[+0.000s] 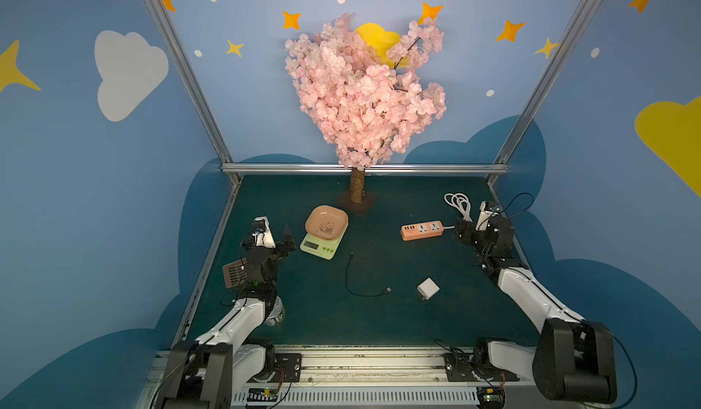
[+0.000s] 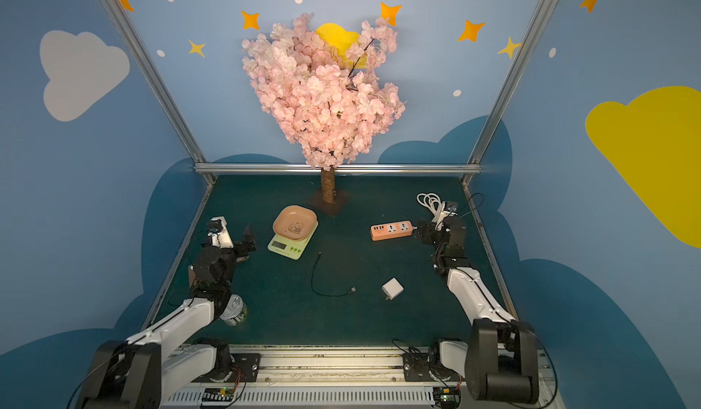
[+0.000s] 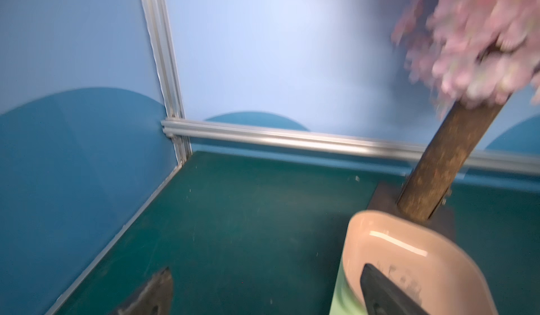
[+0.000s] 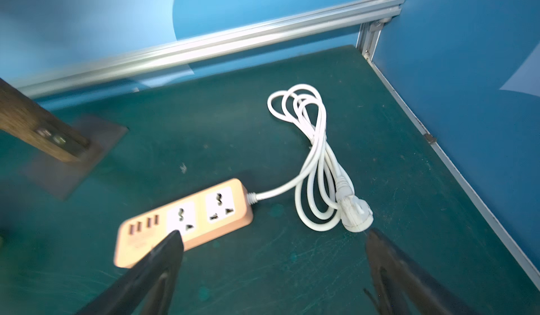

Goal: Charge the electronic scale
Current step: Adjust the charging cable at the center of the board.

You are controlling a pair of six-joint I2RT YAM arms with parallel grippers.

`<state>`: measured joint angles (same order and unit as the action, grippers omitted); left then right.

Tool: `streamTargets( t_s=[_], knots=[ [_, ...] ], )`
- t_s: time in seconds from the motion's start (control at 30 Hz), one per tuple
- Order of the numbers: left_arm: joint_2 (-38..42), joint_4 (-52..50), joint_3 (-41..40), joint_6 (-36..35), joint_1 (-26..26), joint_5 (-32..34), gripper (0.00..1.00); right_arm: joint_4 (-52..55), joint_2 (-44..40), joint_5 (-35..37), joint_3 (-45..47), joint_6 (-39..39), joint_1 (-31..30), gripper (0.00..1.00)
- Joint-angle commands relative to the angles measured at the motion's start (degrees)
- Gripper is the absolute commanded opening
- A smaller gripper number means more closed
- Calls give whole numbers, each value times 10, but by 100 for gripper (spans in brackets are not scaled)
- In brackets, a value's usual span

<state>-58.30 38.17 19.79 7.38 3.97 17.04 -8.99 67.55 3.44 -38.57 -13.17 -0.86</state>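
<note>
Seen in both top views, the left arm (image 1: 237,318) rises from its base at 7 o'clock and folds at the elbow, carrying the left gripper (image 1: 286,241) at 9 o'clock, turned inward. The right arm (image 1: 531,293) mirrors it from 5 o'clock, with the right gripper (image 1: 460,232) at 3 o'clock, also turned inward. In the wrist views, the jaws of the left gripper (image 3: 266,269) and right gripper (image 4: 274,234) stand spread wide with nothing between them.
</note>
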Motion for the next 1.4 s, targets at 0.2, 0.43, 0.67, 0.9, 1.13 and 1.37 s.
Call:
streamTargets(
  t_s=[0.2,0.43,0.67,0.9,1.13,1.37],
  knots=[
    [39,-324,116,182,19,-30,100,290,-85,-224,-71,-213,-4,96],
    [24,-356,131,212,24,-139,100,405,-77,-273,-52,-250,-89,96],
    [0,-342,125,207,25,-212,100,457,-50,-222,-38,-303,-232,95],
    [-27,-325,112,210,25,-216,100,472,9,-134,-61,-354,-362,95],
    [-47,-309,107,208,26,-217,100,474,130,-122,-122,-362,-446,90],
    [-53,-307,103,209,25,-219,100,470,237,-130,-191,-367,-507,80]
  ],
)
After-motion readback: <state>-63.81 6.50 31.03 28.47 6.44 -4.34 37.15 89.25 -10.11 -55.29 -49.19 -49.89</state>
